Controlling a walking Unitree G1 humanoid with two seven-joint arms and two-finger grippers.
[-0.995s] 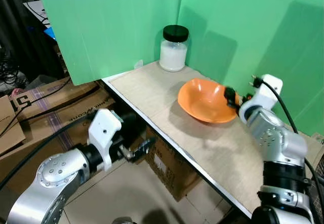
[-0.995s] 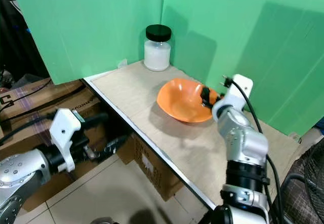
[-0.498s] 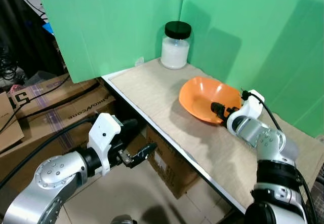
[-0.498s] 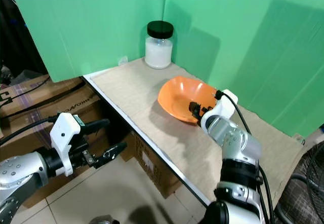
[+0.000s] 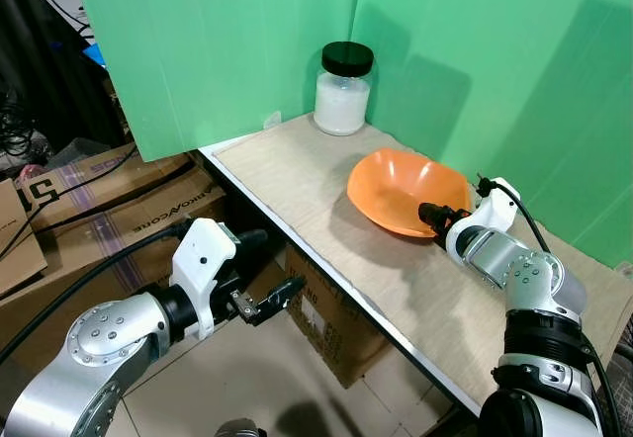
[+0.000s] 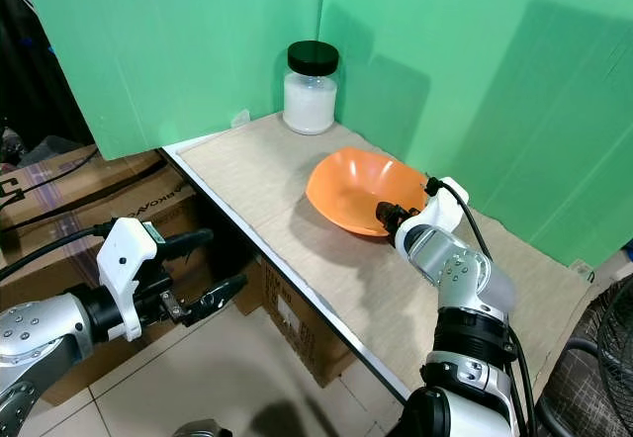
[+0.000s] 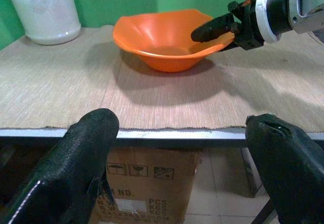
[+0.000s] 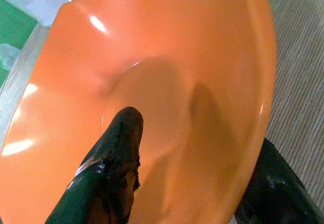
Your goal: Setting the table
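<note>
1. Left eye view: my right gripper [image 5: 431,214] straddles the near rim of the bowl [image 5: 396,188], one finger inside and one outside, apparently so I can carry it. The bowl sits on the table [image 5: 297,185], well apart from the jar [image 5: 342,91].
2. Left wrist view: my left gripper [image 7: 177,173] hangs spread wide and empty beyond the table edge.
3. Right wrist view: the bowl is glossy orange, shallow, empty, with a wavy rim.
</note>
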